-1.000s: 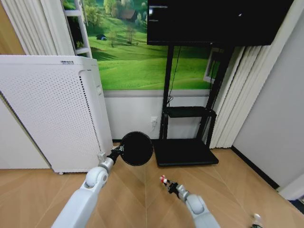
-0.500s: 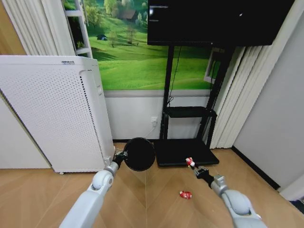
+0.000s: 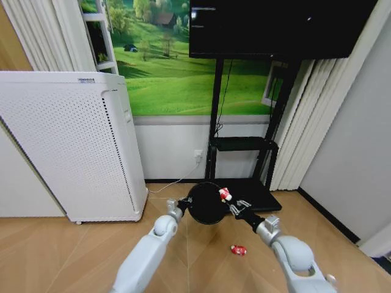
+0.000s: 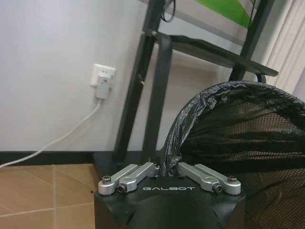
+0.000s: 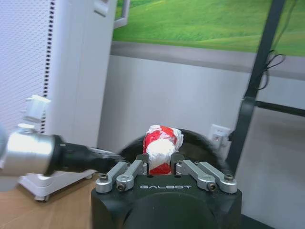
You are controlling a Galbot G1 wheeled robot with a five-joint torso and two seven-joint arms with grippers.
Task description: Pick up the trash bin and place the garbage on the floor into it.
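Note:
In the head view my left gripper [image 3: 182, 207] holds the black trash bin [image 3: 206, 203] off the floor in front of the TV stand. The left wrist view shows that gripper [image 4: 167, 167] shut on the rim of the bin [image 4: 238, 133], which has mesh sides and a black liner. My right gripper [image 3: 230, 201] is shut on a red-and-white wrapper [image 3: 225, 194], held right at the bin's upper right edge. From the right wrist, the wrapper [image 5: 162, 148] sits pinched in the gripper [image 5: 160, 164], with the bin [image 5: 200, 143] just behind. A second wrapper [image 3: 238, 249] lies on the floor.
A tall white perforated appliance [image 3: 67, 146] stands at the left. The black TV stand base [image 3: 244, 192] and its posts are directly behind the bin, under the TV [image 3: 275, 27]. A plugged wall outlet [image 4: 103, 76] is on the wall. Pale curtains hang at the right.
My left arm has carried the bin rightward to the centre. My right gripper has risen with the wrapper, up to the bin's edge.

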